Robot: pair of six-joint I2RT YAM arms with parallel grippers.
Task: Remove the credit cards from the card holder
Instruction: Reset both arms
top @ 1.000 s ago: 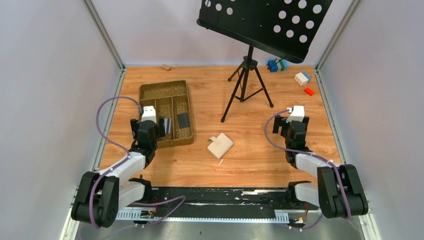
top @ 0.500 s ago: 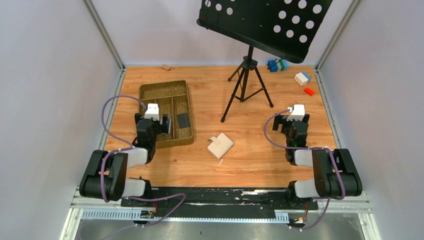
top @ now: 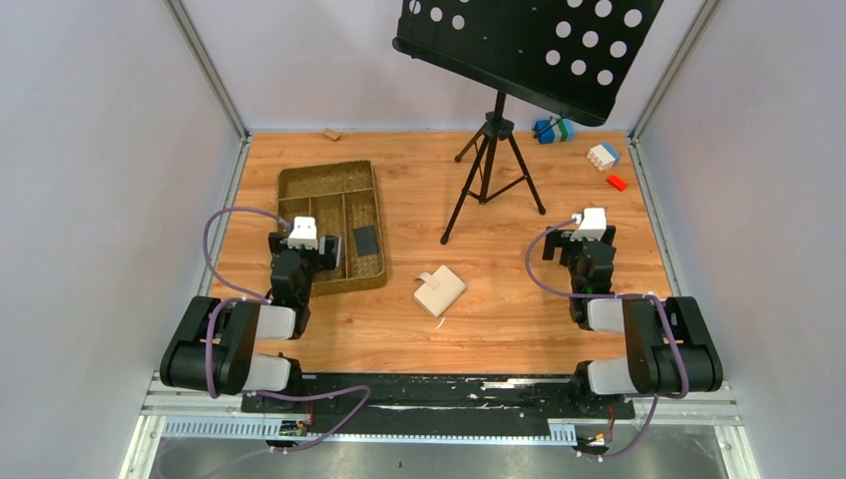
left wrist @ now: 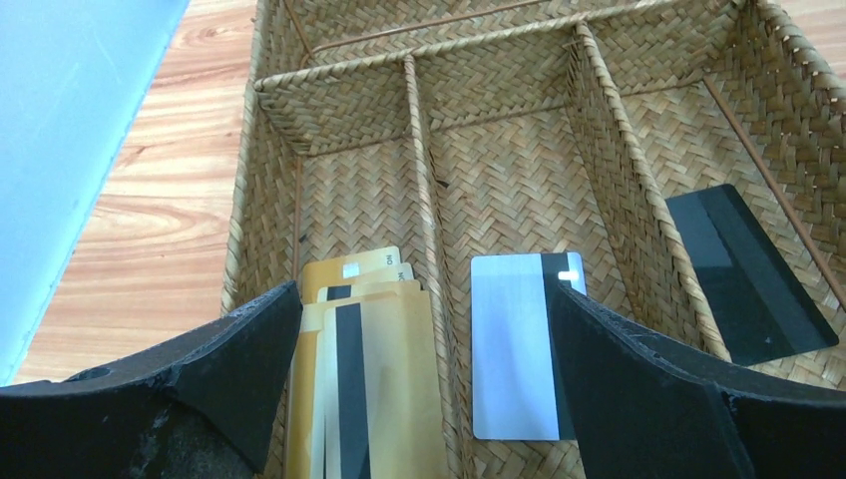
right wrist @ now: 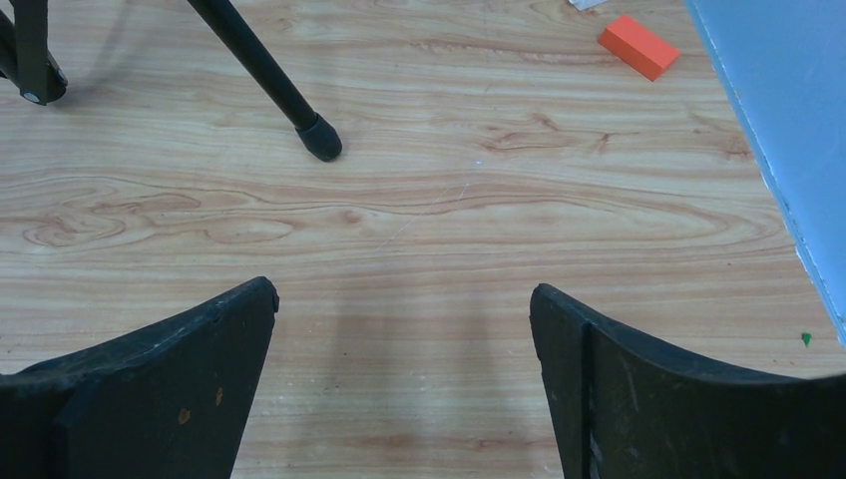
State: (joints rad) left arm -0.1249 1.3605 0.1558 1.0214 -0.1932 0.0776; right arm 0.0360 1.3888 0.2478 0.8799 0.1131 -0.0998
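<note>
Credit cards [left wrist: 511, 349], thin plastic rectangles, lie in the brown woven tray [left wrist: 479, 70] below the spread left pincer [left wrist: 421, 299]: orange-yellow cards [left wrist: 384, 389], seemingly several, by its left finger; a silver-grey card [left wrist: 504, 379] between its fingers; a black card [left wrist: 748, 274] beyond its right finger. The cream-beige folding card holder [top: 440, 290] lies on the wooden bench [top: 519, 309] between both pincers. The right pincer [right wrist: 404, 291] is spread, empty.

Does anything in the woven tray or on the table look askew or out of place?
Only small things. In the left compartment of the woven tray, the orange-yellow cards lie in an uneven, overlapping stack. The card holder rests at an angle on the table with its flap sticking out. Nothing looks spilled or damaged.
</note>
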